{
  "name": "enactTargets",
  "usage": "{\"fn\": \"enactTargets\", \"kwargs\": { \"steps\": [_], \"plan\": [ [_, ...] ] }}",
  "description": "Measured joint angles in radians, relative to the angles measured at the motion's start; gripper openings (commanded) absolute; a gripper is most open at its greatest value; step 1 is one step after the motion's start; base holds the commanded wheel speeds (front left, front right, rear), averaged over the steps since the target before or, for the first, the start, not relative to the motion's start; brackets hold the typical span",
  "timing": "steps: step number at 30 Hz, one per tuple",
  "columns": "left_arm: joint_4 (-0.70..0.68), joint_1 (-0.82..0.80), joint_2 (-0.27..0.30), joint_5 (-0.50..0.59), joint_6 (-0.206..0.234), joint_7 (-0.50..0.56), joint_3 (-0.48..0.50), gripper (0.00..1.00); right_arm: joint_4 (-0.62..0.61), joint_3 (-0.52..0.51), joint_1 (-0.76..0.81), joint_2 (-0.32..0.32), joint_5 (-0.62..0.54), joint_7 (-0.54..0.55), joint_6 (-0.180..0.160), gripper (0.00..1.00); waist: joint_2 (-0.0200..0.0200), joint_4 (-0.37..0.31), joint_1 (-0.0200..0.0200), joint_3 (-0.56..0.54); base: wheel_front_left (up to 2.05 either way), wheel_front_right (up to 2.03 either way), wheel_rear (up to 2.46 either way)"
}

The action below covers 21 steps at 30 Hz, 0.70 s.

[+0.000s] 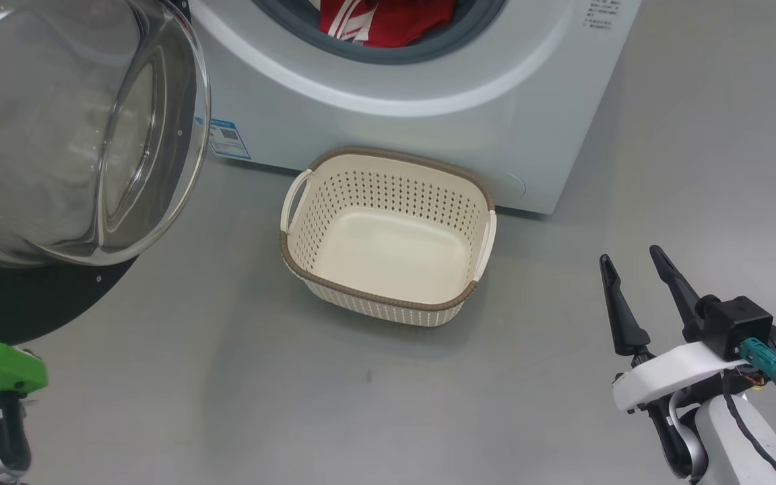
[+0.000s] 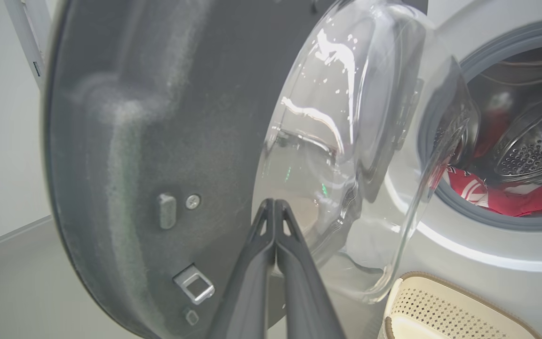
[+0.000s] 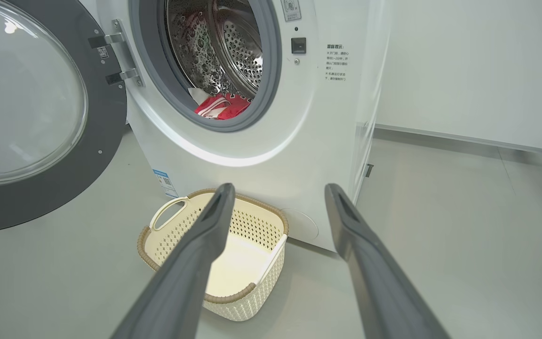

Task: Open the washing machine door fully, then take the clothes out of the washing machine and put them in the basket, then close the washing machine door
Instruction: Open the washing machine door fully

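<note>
Ahead and to the left of our right pincer (image 1: 630, 254), the small cream perforated plastic basket (image 1: 388, 195) sits on the grey floor (image 1: 226, 377), just in front of the big white front-loading washing machine (image 1: 395, 128). Beyond the basket, the red striped jersey clothes (image 1: 388, 23) lie in the drum. The large round black-rimmed glass door (image 1: 58, 135) stands swung out directly ahead of our left pincer (image 2: 274, 202).

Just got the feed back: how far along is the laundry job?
Done: the door is swung wide open. In hand: nothing is held; the left pincer is shut near the door's inner face, the right pincer open, right of the basket. Left: red clothes lie in the washing machine, the basket is empty, the door needs closing.
</note>
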Motion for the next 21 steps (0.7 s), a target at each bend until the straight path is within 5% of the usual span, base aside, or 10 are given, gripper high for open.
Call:
{"fn": "enactTargets", "kwargs": {
  "steps": [21],
  "plan": [
    [-0.148,0.163,-0.084,0.060,-0.078,-0.008,-0.192,0.00,0.003,-0.007,0.029,0.036,0.012,-0.002,0.001,1.00,0.0000,-0.099,0.0000,-0.163,0.00,0.00,0.00]
  ]
}}
